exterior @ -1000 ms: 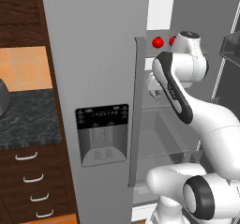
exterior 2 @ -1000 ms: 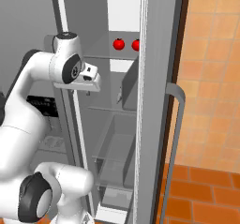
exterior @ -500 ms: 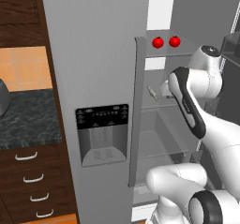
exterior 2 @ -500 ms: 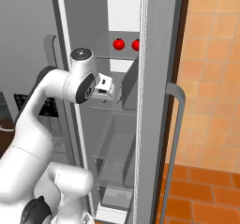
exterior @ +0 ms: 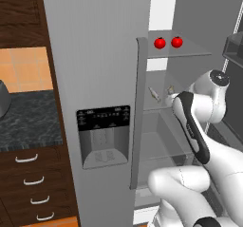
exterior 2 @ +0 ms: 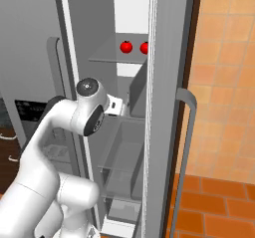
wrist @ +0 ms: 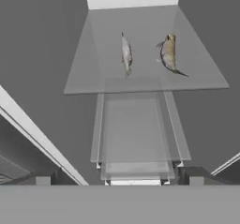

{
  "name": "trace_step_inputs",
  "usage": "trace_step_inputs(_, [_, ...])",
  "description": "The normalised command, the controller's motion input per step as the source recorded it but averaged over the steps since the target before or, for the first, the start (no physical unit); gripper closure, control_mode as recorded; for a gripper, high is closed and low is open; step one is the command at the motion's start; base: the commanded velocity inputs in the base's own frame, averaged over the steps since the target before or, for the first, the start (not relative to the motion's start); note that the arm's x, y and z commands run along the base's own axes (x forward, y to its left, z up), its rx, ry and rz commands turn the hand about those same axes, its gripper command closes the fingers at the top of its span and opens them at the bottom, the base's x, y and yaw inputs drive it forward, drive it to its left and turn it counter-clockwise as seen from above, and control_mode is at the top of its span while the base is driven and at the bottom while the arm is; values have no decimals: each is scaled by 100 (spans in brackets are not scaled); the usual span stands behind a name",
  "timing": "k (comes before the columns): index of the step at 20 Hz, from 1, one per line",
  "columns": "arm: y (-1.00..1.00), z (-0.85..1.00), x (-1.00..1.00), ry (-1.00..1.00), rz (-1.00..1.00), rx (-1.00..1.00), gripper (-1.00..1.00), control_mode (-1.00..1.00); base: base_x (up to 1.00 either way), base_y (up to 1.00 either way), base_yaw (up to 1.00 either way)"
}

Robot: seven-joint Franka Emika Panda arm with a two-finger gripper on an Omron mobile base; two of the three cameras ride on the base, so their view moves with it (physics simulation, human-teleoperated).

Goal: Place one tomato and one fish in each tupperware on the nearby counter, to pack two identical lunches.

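Fish [wrist: 126, 54] number one lies on a glass shelf [wrist: 93, 73] inside the open fridge [exterior: 95, 55], with the second fish [wrist: 168, 53] just beside it on the same shelf, the two apart and roughly parallel. In the left base view both appear as small pale slivers on the middle shelf, near the arm's wrist. One shelf higher sit the two tomatoes [exterior: 160, 42] [exterior: 177, 42], side by side and not touching. Below the fish shelf is a clear drawer [wrist: 136, 134].

The end effector [exterior 2: 121, 106] is inside the fridge opening at about the height of the fish shelf, pointing inward; the hand view looks along it at the two fish from a little way back. Its fingers stand wide apart with nothing between them, and no item is being carried.

The step in hand looks like the fetching of a fish: the hand faces the fish shelf with open fingers, and both fish and both tomatoes are still in the fridge, so the packing seems to be at or near its start. A strip of dark speckled tabletop [exterior: 28, 121] above wooden drawers [exterior: 33, 183] shows left of the fridge in the left base view.

The next move calls for advancing over one fish and coming down low, since the fish is thin and flat on smooth glass. The fingers should straddle its narrow body across its width, keeping clear of its neighbour and the shelf above.
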Motion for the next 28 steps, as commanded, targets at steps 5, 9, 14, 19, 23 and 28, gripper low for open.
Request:
trace_step_inputs(5, [-15,-27,12,-7,0,0,-100,-100,0,0,0])
trace_step_inputs(9, [0,-21,27,-1,0,0,-100,-100,0,0,0])
trace_step_inputs(14, [-20,-7,21,0,0,0,-100,-100,0,0,0])
trace_step_inputs(19, [-16,-3,19,0,0,0,-100,-100,0,0,0])
trace_step_inputs(23, [-4,-7,25,0,0,0,-100,-100,0,0,0])
trace_step_inputs(28, [-2,0,49,0,0,0,-100,-100,0,0,0])
